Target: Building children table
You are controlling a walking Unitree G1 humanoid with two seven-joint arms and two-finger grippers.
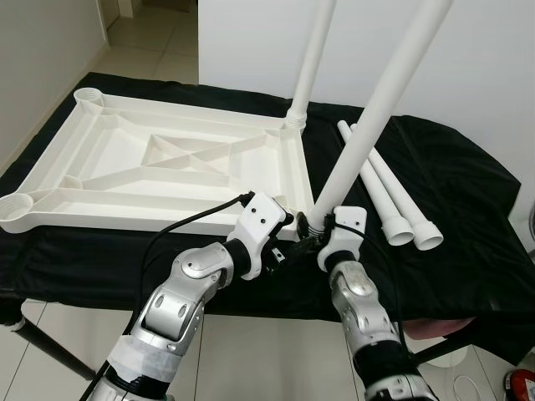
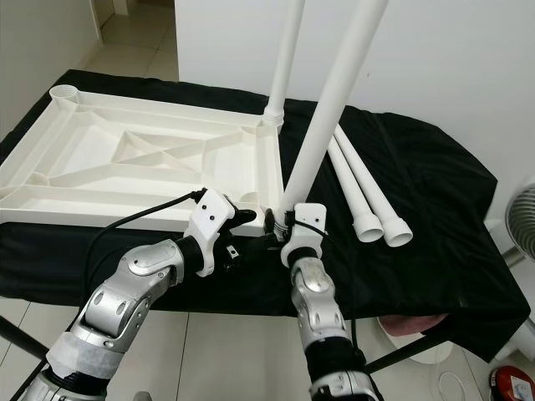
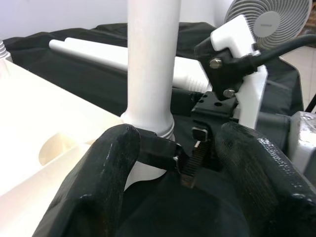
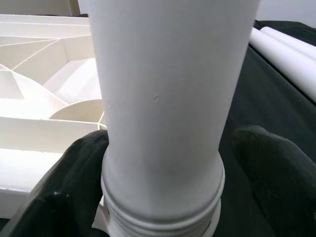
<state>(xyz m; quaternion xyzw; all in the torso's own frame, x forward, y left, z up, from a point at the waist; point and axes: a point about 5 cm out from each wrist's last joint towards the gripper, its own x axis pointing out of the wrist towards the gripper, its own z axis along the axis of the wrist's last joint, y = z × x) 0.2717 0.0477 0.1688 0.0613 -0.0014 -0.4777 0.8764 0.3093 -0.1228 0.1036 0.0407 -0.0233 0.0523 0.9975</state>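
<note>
Right wrist view, right hand around leg, at tabletop corner.

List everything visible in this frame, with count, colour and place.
Tabletop: one, white, upside down on the black cloth.
Fitted leg: one, white, upright in the far right corner socket.
Held leg: one, white, tilted, base at the near right corner.
Loose legs: two, white, lying on the cloth to the right.
Cloth: one, black, covering the work surface.
Fan: one, white, on the right.
Left claw: beside the held leg's base.
Right claw: around the held leg's base.
</note>
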